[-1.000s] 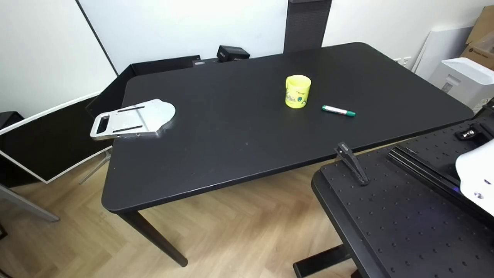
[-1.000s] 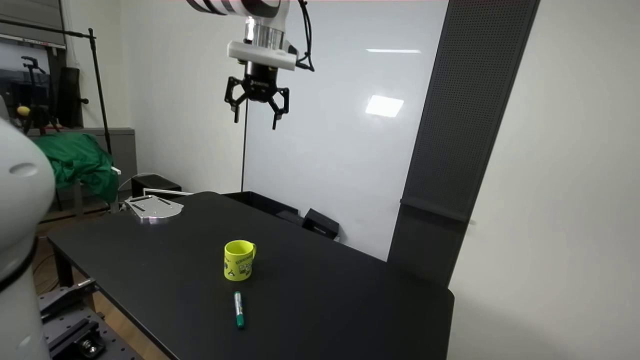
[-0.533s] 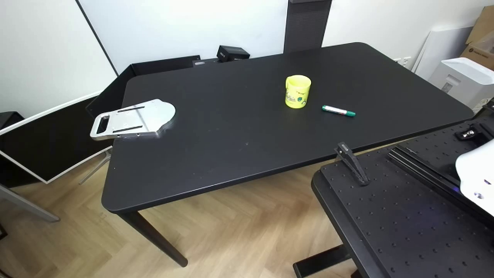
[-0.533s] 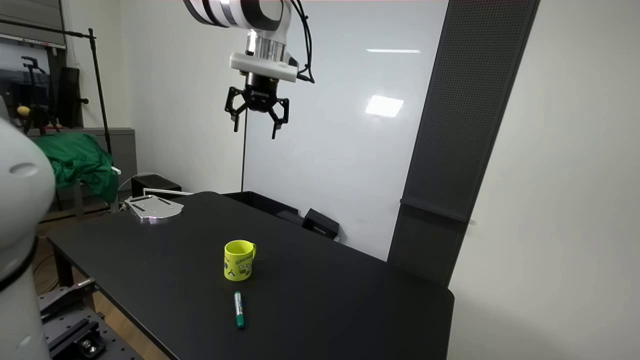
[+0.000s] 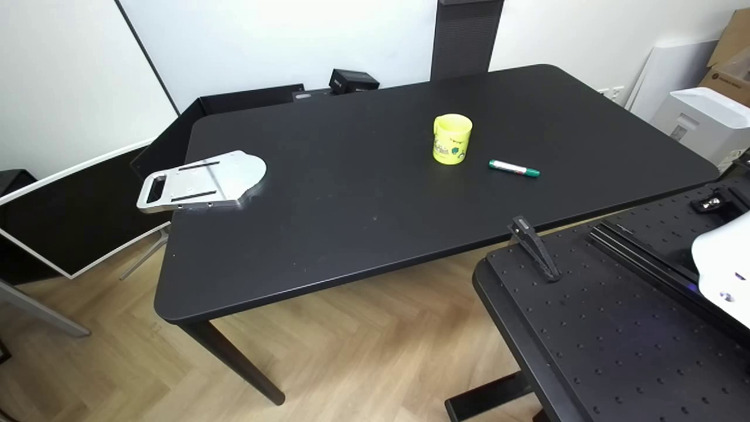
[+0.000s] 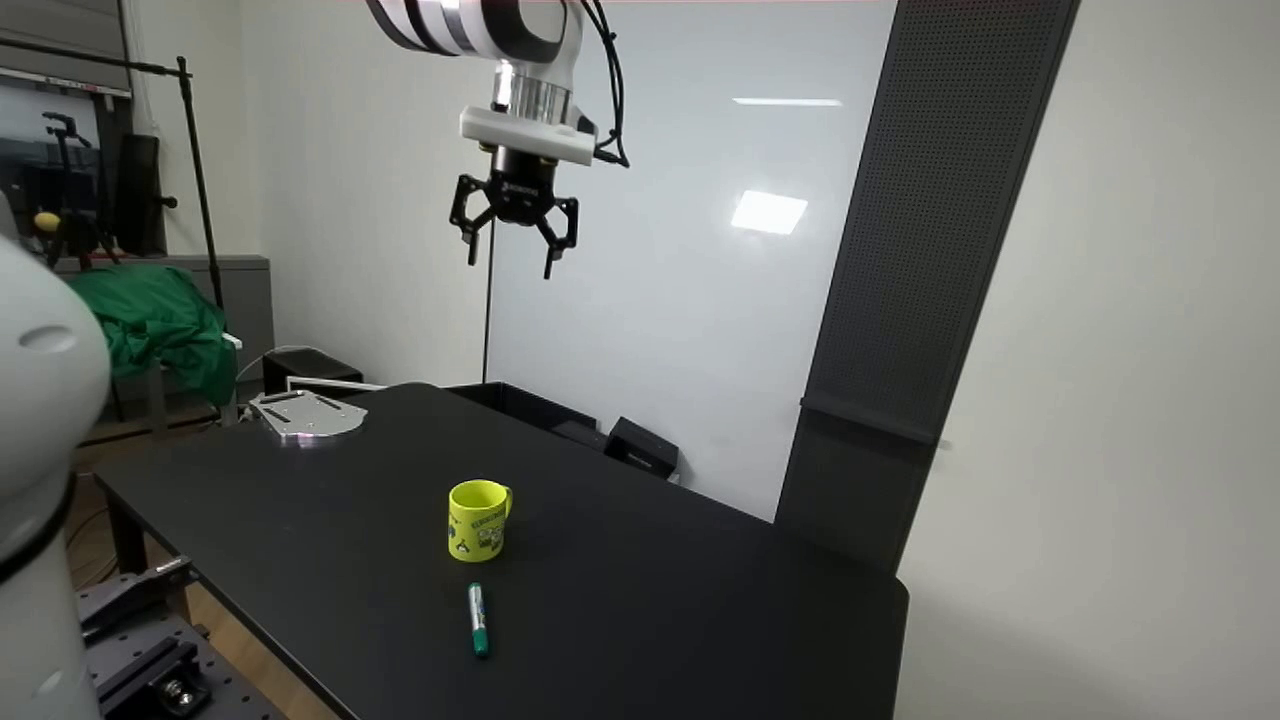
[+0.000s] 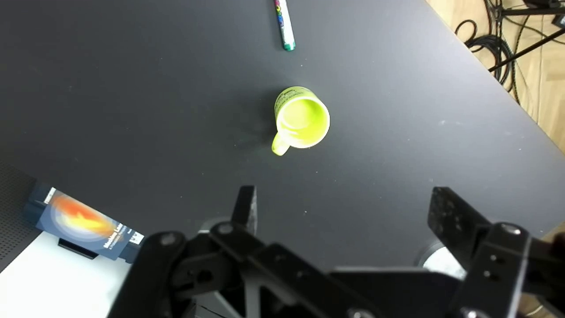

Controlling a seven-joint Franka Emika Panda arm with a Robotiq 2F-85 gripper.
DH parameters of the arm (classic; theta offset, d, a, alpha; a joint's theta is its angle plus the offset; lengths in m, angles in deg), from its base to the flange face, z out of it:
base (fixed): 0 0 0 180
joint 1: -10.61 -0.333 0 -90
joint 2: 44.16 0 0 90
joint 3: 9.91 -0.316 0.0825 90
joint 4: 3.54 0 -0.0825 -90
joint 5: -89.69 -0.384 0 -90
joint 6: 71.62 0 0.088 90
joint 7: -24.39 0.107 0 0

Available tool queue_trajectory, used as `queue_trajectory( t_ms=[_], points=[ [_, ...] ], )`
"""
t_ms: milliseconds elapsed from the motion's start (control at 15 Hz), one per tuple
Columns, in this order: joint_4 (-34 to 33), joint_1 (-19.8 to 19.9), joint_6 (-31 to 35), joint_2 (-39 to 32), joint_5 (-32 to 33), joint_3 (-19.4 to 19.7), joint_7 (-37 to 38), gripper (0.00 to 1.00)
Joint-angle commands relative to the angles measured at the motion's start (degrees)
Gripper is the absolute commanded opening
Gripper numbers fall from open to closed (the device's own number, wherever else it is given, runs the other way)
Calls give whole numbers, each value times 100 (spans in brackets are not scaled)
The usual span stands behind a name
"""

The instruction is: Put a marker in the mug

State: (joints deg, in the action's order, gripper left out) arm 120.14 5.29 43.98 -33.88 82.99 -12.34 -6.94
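I have my tool [image 6: 510,269] spread wide and gripping nothing, high above the black desk [image 6: 660,600], where the green-and-white marker [image 5: 514,169] lies flat near the upright yellow mug [image 5: 451,140], a clear gap between the two.

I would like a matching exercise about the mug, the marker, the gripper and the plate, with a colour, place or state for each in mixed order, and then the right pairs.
1. mug
2. marker
3. gripper
4. plate

A. open, in the air
B. silver, at the edge of the table
C. yellow, upright
D. green and white, lying flat

Pairs: 1-C; 2-D; 3-A; 4-B
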Motion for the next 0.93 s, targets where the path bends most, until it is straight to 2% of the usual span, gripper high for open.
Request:
queue_trajectory(
  t_ms=[0,400,867],
  points=[
    [-122,-16,28,-226,142,17,111,100],
    [161,-24,270,-720,394,-63,-90,100],
    [706,-96,597,-1255,1094,-355,-286,100]
  ],
)
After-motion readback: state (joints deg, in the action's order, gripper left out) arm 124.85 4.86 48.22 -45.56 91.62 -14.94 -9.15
